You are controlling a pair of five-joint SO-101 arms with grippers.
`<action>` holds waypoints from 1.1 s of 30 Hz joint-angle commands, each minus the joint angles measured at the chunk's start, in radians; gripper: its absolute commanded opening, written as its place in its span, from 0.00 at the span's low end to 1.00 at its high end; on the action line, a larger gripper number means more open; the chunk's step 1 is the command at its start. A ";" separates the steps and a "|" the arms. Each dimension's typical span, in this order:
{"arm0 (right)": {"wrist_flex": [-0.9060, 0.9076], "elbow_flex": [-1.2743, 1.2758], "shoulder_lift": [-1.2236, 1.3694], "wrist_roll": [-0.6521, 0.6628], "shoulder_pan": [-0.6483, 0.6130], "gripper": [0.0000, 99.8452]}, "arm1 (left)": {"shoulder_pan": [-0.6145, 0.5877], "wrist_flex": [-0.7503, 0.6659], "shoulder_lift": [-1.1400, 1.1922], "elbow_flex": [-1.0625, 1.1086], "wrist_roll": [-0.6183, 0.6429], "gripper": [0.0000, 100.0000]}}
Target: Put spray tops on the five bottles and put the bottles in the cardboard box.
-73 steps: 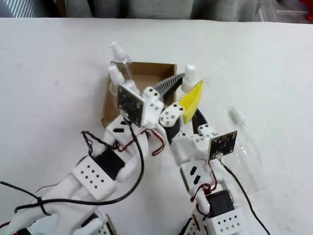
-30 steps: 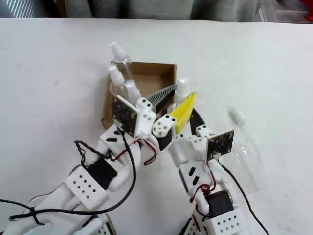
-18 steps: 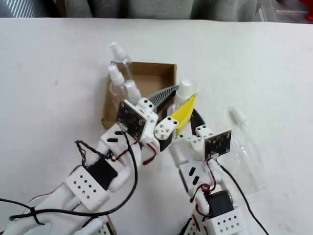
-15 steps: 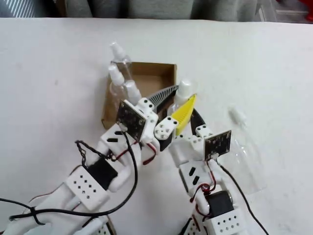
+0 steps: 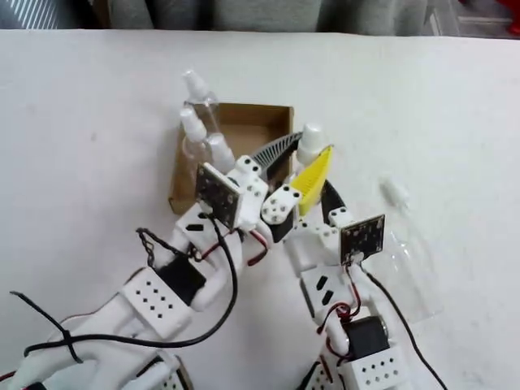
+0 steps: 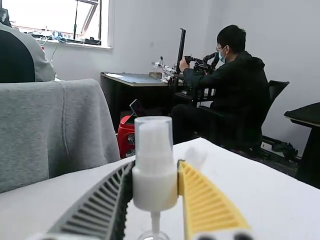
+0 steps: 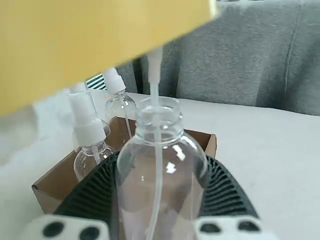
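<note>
Your left gripper [image 6: 155,172], closed on the spray top [image 6: 154,150], has lifted a little in the last half second after dipping toward the bottle [image 7: 160,165]. Your right gripper [image 7: 161,162] is clamped around that bottle, just beside the cardboard box [image 5: 248,126]. The tube [image 7: 155,95] reaches down into the bottle, but the top looks unseated, so pressing down remains.

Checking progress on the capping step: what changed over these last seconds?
The left gripper, shut on the spray top, dipped, then lifted a little, carrying the top along. The right gripper kept its hold on the open bottle; the bottles in the cardboard box stayed put.
</note>
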 commanded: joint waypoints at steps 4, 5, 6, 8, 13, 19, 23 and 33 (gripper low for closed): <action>0.004 0.015 -0.013 0.048 0.019 0.02 | -0.013 0.009 0.012 0.051 -0.032 0.02; 0.021 0.015 -0.013 0.049 0.010 0.02 | -0.012 0.008 0.005 0.063 -0.048 0.02; 0.041 0.009 -0.013 0.049 0.002 0.02 | -0.012 0.008 0.004 0.069 -0.057 0.02; 0.065 -0.005 -0.013 0.049 0.001 0.02 | -0.012 0.008 0.004 0.071 -0.055 0.02; 0.091 -0.017 -0.015 0.049 0.004 0.02 | -0.012 0.009 0.004 0.072 -0.055 0.02; 0.085 -0.017 -0.015 0.040 0.007 0.02 | -0.012 0.008 0.002 0.072 -0.054 0.02; 0.082 -0.017 -0.016 0.040 0.007 0.02 | -0.013 0.012 -0.010 0.074 -0.054 0.02; 0.028 -0.041 -0.016 -0.092 0.070 0.02 | 0.007 0.015 -0.068 0.129 -0.054 0.02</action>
